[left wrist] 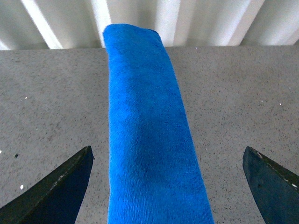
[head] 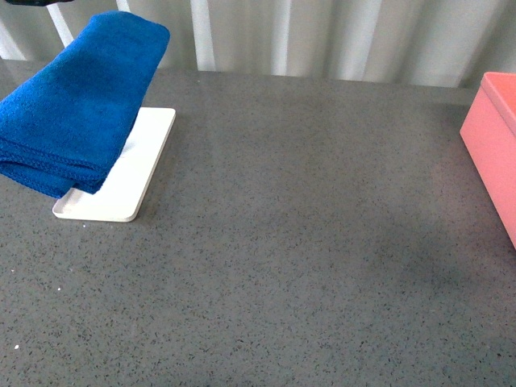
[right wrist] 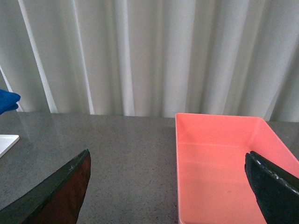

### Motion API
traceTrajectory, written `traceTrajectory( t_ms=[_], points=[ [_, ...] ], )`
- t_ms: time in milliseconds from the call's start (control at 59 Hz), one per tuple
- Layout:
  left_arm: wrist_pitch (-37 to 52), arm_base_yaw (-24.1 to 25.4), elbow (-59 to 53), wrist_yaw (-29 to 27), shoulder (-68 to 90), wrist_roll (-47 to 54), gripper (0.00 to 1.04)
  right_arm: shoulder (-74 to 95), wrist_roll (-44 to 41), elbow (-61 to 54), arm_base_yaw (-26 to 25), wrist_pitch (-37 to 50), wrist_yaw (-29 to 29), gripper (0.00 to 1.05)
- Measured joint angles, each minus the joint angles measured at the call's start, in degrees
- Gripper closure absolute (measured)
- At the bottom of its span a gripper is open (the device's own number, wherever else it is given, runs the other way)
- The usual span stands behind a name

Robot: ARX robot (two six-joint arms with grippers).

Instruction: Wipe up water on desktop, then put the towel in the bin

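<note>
Blue towel [left wrist: 149,140] between wide-open left jaws

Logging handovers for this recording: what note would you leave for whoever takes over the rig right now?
Left gripper open, straddling the towel, not closed on it.
Right gripper open, empty, facing the bin.
The towel lies folded on the white tray, left side of the desktop; the bin, at the right, looks empty.
Done: nothing; towel not yet grasped.
Remaining: grasp, wipe, drop in bin.
</note>
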Motion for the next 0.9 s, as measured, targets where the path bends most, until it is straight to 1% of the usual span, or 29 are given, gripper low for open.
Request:
traceTrajectory(
  t_ms=[85, 170, 221, 390, 628, 899],
  points=[
    [-3.74, -0.02, 6.84, -0.26, 4.79, 2.99, 0.07, 0.00, 0.00, 0.00, 0.00, 0.00, -0.02, 0.07],
    [-7.17, 0.00, 11.80, -2.86, 8.70, 5.29, 0.07, 0.00, 0.00, 0.00, 0.00, 0.00, -0.02, 0.07],
    [-8.48, 0.13, 13.79, -3.52, 10.75, 6.19, 0.07, 0.00, 0.00, 0.00, 0.00, 0.00, -0.02, 0.07],
    [-12.35, 1.11, 18.62, -4.55, 16.00, 4.98, 0.07, 0.00, 0.00, 0.00, 0.00, 0.00, -0.02, 0.07],
    [-13.90, 1.84, 19.89, -4.46, 19.04, 2.43, 0.07, 0.00, 0.00, -0.02, 0.00, 0.00, -0.02, 0.07],
    [-13.49, 0.35, 19.85, -4.68, 20.17, 1.99, 0.07, 0.00, 0.00, 0.00, 0.00, 0.00, -0.02, 0.07]
  ],
)
